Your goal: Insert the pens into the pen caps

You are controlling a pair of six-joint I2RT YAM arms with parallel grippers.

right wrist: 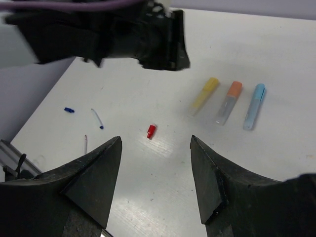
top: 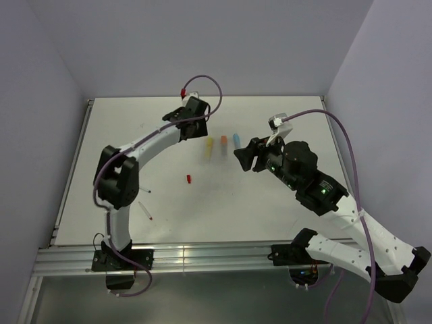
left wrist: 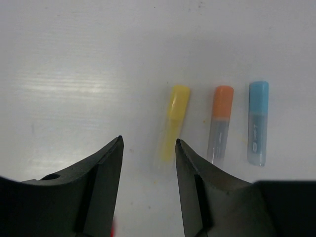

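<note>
Three stubby markers lie side by side with their caps on: yellow (top: 208,147), orange (top: 223,144) and light blue (top: 237,140). In the left wrist view they show as yellow (left wrist: 175,121), orange (left wrist: 220,123) and light blue (left wrist: 257,122). My left gripper (left wrist: 148,140) is open and empty, just short of the yellow marker. My right gripper (right wrist: 155,140) is open and empty above bare table. A loose red cap (right wrist: 151,131) lies ahead of it. Further left lie a dark-blue cap (right wrist: 69,110), a thin blue-tipped pen (right wrist: 97,118) and a thin red-tipped pen (right wrist: 85,144).
The left arm (right wrist: 108,34) reaches across the top of the right wrist view. In the top view the red cap (top: 190,179) lies mid-table and the two thin pens (top: 148,214) lie near the left arm's base. Metal rails (top: 202,256) run along the near edge.
</note>
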